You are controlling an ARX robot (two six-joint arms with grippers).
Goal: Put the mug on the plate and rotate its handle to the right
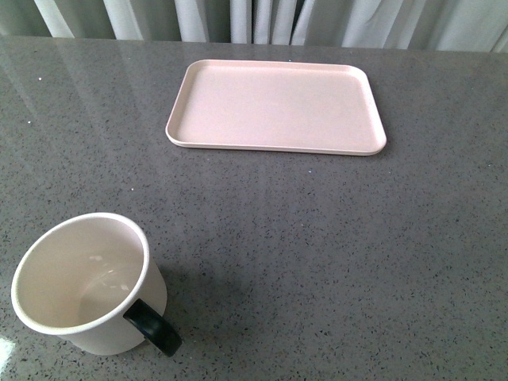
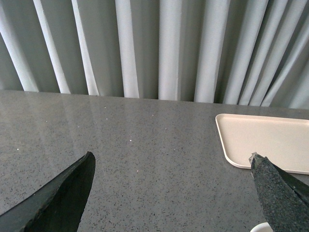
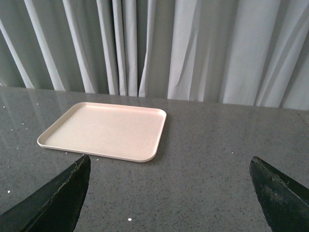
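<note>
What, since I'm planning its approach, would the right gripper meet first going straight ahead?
Probably bare table, then the curtain behind it, though depth is unclear. The right gripper is open, and the plate lies to one side of that line.

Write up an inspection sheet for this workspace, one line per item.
Surface: grey speckled countertop, glossy.
Job's things: mug upright, empty, near left, off the plate; handle points near-right; plate bare, far centre.
Clutter: nothing seen.
Hands: left hand open, empty; right hand open, empty.
Cables: nothing seen.
Surroundings: pale pleated curtain behind the countertop.
</note>
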